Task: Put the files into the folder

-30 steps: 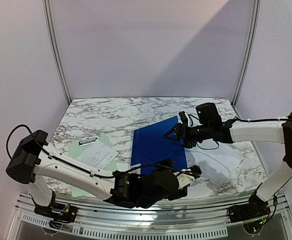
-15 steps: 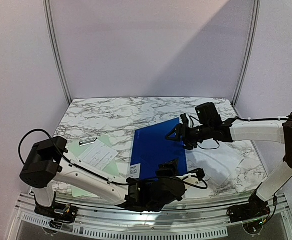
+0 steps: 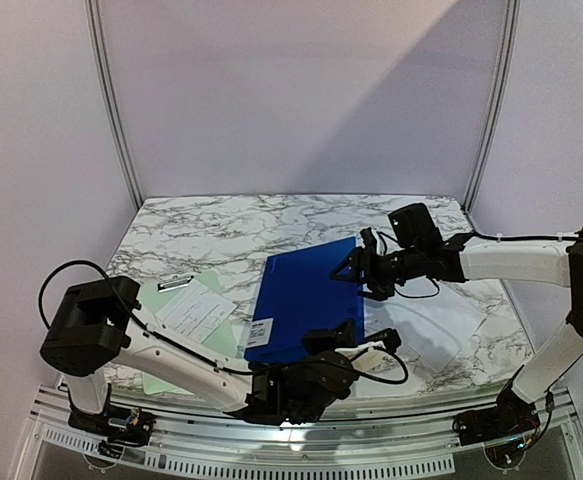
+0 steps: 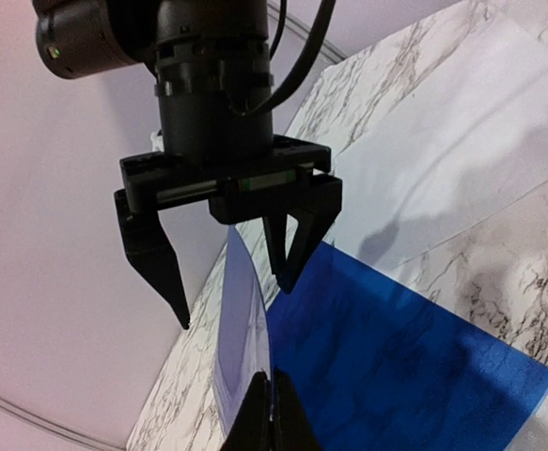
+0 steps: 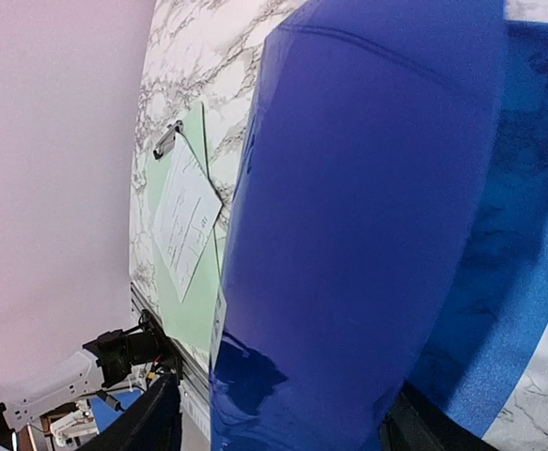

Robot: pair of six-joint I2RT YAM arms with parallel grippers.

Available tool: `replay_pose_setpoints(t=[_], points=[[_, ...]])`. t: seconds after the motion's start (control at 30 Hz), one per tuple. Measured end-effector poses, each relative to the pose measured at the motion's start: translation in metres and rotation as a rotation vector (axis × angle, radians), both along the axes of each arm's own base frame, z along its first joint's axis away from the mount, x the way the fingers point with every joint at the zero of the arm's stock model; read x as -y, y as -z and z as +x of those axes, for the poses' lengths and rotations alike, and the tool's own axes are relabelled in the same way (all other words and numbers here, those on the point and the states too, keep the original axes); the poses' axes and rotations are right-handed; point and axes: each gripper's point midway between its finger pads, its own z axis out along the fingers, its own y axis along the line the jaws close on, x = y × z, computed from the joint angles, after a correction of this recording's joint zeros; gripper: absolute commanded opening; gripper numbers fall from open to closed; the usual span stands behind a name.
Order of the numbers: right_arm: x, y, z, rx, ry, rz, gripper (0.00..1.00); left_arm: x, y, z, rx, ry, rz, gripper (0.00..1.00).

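The blue folder (image 3: 301,295) lies mid-table with its cover raised off the lower leaf (image 4: 405,352). My left gripper (image 3: 359,345) is shut on the cover's right edge; in the left wrist view its fingertips (image 4: 272,413) pinch the thin cover (image 4: 241,329), seen edge-on. My right gripper (image 3: 356,268) stands open at the cover's right edge farther back, a finger on each side of it (image 4: 228,282), not touching. The cover (image 5: 367,216) fills the middle of the right wrist view. A large white sheet (image 3: 436,330) lies right of the folder. A smaller printed slip (image 3: 196,308) lies to the left.
The slip rests on a pale green sheet (image 3: 186,335) with a metal clip (image 3: 174,284) at its far end. A white barcode sticker (image 3: 258,333) shows on the cover's near left corner. The table's front rail (image 3: 301,440) runs just below the left gripper.
My left gripper has gone from open to shut on the cover's right edge. The cover has risen and swung left, showing the barcode sticker. The right arm has barely moved.
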Motion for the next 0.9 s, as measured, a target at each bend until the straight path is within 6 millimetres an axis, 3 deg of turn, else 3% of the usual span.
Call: replay_pose_setpoints(t=[0.13, 0.23, 0.37, 0.53, 0.9], points=[[0.002, -0.009, 0.010, 0.049, 0.013, -0.045, 0.91, -0.007, -0.003, 0.003, -0.003, -0.013, -0.031, 0.00], [0.004, -0.022, 0.020, 0.102, 0.025, -0.082, 0.99, -0.015, -0.019, 0.008, -0.021, -0.035, -0.108, 0.00], [0.008, -0.045, 0.034, 0.196, 0.035, -0.137, 0.99, -0.028, -0.048, 0.022, -0.050, -0.081, -0.256, 0.00], [0.021, -0.059, 0.041, 0.275, 0.050, -0.218, 0.99, -0.052, -0.078, 0.040, -0.109, -0.136, -0.451, 0.00], [0.040, -0.082, 0.043, 0.369, 0.016, -0.233, 0.99, -0.092, -0.099, 0.057, -0.252, -0.150, -0.734, 0.00]])
